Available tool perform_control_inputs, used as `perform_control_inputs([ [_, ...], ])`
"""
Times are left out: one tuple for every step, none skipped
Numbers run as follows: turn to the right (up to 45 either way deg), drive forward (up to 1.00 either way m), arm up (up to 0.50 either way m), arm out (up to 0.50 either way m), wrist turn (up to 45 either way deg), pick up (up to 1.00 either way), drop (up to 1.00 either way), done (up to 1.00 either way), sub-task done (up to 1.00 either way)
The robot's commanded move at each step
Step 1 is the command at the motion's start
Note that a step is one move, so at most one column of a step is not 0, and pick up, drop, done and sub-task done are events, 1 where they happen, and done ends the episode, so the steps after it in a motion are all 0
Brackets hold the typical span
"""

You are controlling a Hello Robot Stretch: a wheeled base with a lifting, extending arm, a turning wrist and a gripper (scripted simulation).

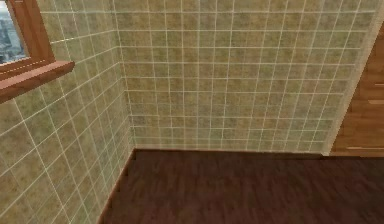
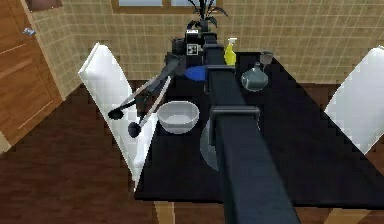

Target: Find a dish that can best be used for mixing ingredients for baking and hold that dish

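Two tiled walls [image 1: 220, 70] meet in a corner ahead of me, with dark floor [image 1: 240, 190] before them, so I judge there is little room to drive on that way; any shift of the base should be short.

On my reaching side the black counter [image 2: 300, 150] is long, with a white chair [image 2: 105, 75] at its near-left edge and another chair [image 2: 360, 95] across it. My arm [image 2: 240, 150] lies over the counter's middle. Swung sideways, it could sweep things off.

My target, the white bowl [image 2: 178, 117], sits near the counter's left edge, just left of the arm. A push from the right might slide it off toward the first chair.

Right of the arm stands a glass flask [image 2: 254, 78], with a yellow bottle [image 2: 230, 52] beyond it, both close enough to be toppled.

My pincer [image 2: 128, 115] hangs left of the bowl, in front of that chair, where I think the fingers could snag on it. The pincer stands open and holds nothing.
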Motion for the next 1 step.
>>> perform_control_inputs([
  [0.0, 0.00, 0.00, 0.00, 45.0, 0.00, 0.00, 0.00, 0.00],
])
